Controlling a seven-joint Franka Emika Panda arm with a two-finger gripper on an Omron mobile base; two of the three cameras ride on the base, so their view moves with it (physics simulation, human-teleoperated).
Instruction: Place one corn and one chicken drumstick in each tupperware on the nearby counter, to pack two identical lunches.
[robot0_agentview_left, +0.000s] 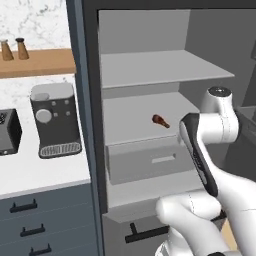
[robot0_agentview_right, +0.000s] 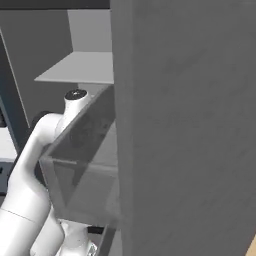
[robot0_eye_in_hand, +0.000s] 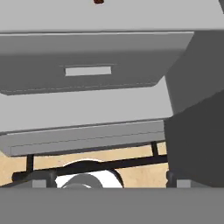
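Observation:
One chicken drumstick (robot0_agentview_left: 160, 120), small and glossy brown, lies on the middle shelf of the open fridge; a sliver of it (robot0_eye_in_hand: 98, 1) shows at the top edge of the hand view. My gripper (robot0_eye_in_hand: 107, 181) is open, its dark fingertips (robot0_eye_in_hand: 38, 180) far apart with nothing between them. It hangs in front of the fridge and points down, at about the height of the drumstick. The white counter (robot0_agentview_left: 45, 172) lies to the left of the fridge. The corn and the tupperware are out of view.
A coffee machine (robot0_agentview_left: 55, 120) and a dark toaster (robot0_agentview_left: 7, 132) stand on the counter, over drawers with black handles (robot0_agentview_left: 24, 206). The open fridge door (robot0_agentview_right: 190, 125) with its clear bin (robot0_agentview_right: 80, 170) stands close on the arm's right. Fridge shelves (robot0_agentview_left: 160, 67) are above.

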